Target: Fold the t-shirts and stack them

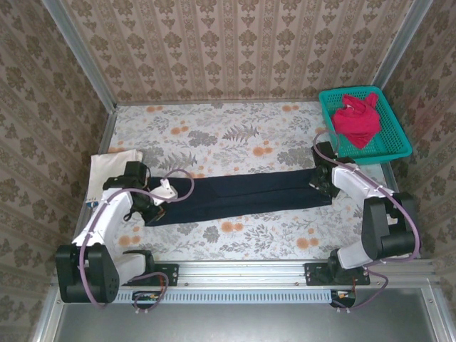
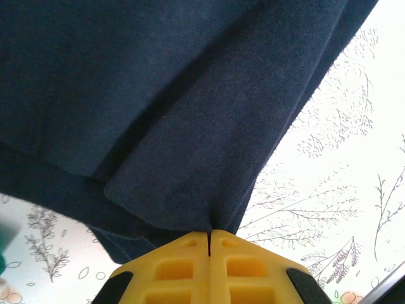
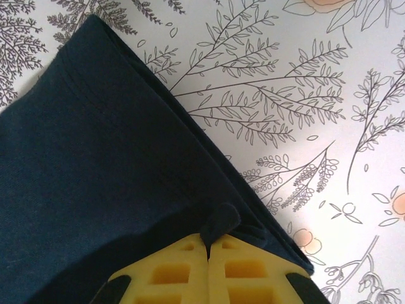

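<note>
- Table: a floral-printed surface; both arm bases are bolted to the rail at its near edge.
- Navy t-shirt: folded into a long narrow band lying across the middle of the table, its two ends held by the two grippers.
- Left arm: rises from the near-left base, its white link leaning forward and its wrist turned inward toward the left end of the band.
- Right arm: folded at the elbow above the near-right base, its white forearm reaching inward to the right end of the band.
- Teal basket: stands at the far right corner of the table.
- Cream-white t-shirt: lies flat at the left edge, partly covered by the left arm.
- Red t-shirt: crumpled inside the basket.
- Left gripper: yellow fingers pressed together, pinching a gathered fold of navy cloth that hangs just above the table.
- Right gripper: yellow fingers closed on a small pucker of the navy shirt near its corner, the cloth lying flat on the table.
</note>
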Controlling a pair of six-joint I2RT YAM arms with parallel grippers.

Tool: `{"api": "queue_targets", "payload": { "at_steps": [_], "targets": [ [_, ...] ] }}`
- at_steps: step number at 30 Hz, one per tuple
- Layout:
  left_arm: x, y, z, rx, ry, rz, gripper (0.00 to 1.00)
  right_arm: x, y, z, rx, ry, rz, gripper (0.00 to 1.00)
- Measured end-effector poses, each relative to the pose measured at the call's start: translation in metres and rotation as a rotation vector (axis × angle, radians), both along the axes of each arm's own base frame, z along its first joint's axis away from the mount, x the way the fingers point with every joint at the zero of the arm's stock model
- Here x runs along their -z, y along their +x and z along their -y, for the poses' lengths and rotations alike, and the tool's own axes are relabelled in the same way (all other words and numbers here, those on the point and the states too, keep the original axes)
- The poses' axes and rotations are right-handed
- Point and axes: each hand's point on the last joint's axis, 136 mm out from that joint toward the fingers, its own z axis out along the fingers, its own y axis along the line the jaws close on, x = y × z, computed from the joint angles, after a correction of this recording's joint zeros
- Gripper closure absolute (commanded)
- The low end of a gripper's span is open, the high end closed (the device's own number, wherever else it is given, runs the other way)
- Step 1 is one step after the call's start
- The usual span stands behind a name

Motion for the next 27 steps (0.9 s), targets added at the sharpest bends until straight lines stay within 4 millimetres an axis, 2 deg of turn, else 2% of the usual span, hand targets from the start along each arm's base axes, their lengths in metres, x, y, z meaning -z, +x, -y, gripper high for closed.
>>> {"api": "queue_targets", "payload": {
  "at_steps": [1,2,3,6,7,8,9,12,15,17,19,23,25,27],
  "targets": [
    [0.002,-0.002,0.001,0.012,0.005,-0.009,0.77,0.000,0.002,-0.001,-0.007,0.003,0.005,0.65],
    [0.005,-0.006,0.002,0.023,0.012,-0.019,0.56,-0.001,0.003,-0.001,-0.010,0.005,0.010,0.53],
    [0.007,-0.009,0.003,0.036,0.018,-0.027,0.49,-0.001,0.004,-0.002,-0.012,0.007,0.014,0.47],
    [0.012,-0.014,0.004,0.059,0.042,-0.031,0.36,-0.003,0.006,-0.004,-0.037,0.004,0.019,0.36],
    [0.013,-0.015,0.004,0.064,0.050,-0.019,0.26,-0.004,0.008,-0.004,-0.047,0.003,0.024,0.34],
    [0.013,-0.016,0.004,0.067,0.056,-0.007,0.05,-0.007,0.010,-0.006,-0.061,0.001,0.032,0.32],
    [0.012,-0.015,0.004,0.071,0.057,0.010,0.00,-0.010,0.013,-0.008,-0.075,0.000,0.041,0.31],
    [0.003,-0.007,0.006,0.055,0.046,0.083,0.00,-0.025,0.023,-0.018,-0.133,-0.006,0.088,0.24],
    [-0.010,0.007,0.009,-0.006,0.024,0.148,0.00,-0.039,0.037,-0.034,-0.219,-0.011,0.141,0.22],
    [-0.023,0.025,0.012,-0.082,-0.010,0.214,0.00,-0.045,0.044,-0.047,-0.275,0.000,0.170,0.22],
    [-0.041,0.054,0.019,-0.238,-0.086,0.292,0.00,-0.047,0.052,-0.067,-0.347,0.018,0.186,0.22],
    [-0.062,0.096,0.032,-0.549,-0.248,0.376,0.00,-0.042,0.073,-0.113,-0.472,0.051,0.193,0.27],
    [-0.064,0.106,0.042,-0.704,-0.325,0.382,0.00,-0.032,0.080,-0.138,-0.528,0.068,0.172,0.31],
    [-0.058,0.106,0.048,-0.838,-0.374,0.349,0.01,-0.021,0.082,-0.155,-0.569,0.086,0.148,0.35]
  ]
}}
